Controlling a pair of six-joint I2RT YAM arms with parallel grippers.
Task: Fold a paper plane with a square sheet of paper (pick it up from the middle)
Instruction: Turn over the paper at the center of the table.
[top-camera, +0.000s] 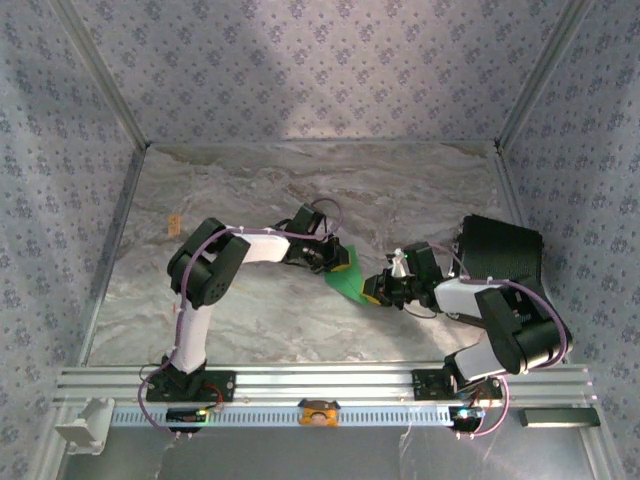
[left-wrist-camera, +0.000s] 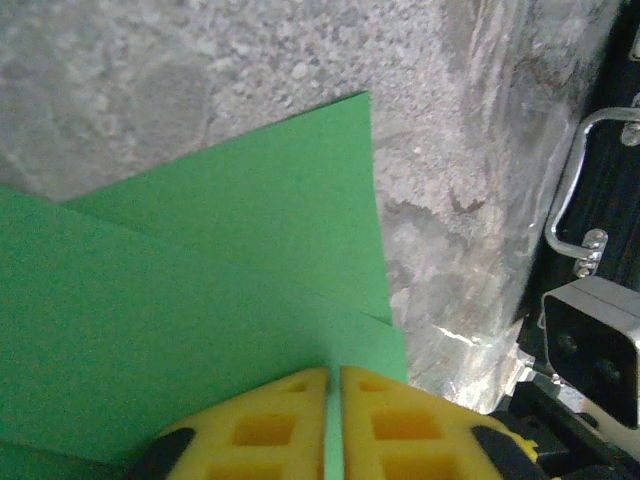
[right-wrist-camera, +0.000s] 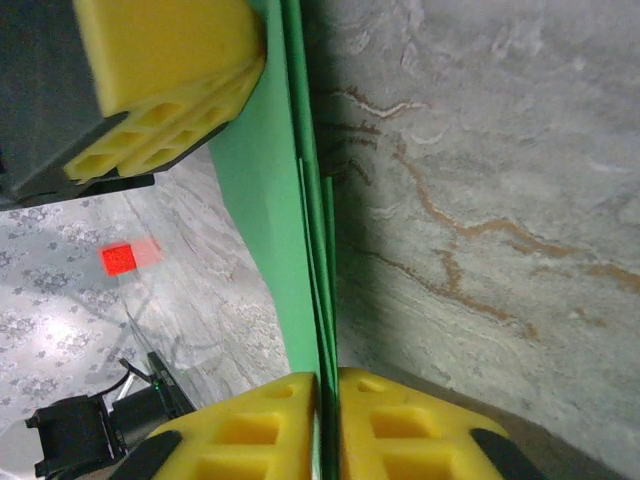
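Grey marbled table (top-camera: 250, 310), closed in on three sides by walls (top-camera: 300, 60) with a pale flower pattern. Near the middle of the table, between the two arms, a bright green sheet of paper (top-camera: 350, 283), already folded into more than one layer. Clamped on its far side by the left gripper (top-camera: 342, 264) and on its near side by the right gripper (top-camera: 375, 293), the two close to each other.

Seen from the left wrist: yellow fingers (left-wrist-camera: 260, 425) pressed together on the sheet, with only a thin green line between them. In front of them, two green flaps lying one over the other, with slanted edges, above the grey surface.

Seen from the right wrist: yellow pads (right-wrist-camera: 400, 425) also tight on the paper, viewed here almost from its edge as a narrow green band of several layers. Further along this band, a yellow pad of the left gripper against the sheet.

Cannot tell whether the lower edge of the paper touches the table or hangs just above it.

Small red block (right-wrist-camera: 118, 259) on the table, well apart from the paper. Black case (top-camera: 500, 250) at the right side of the table, near the right arm.
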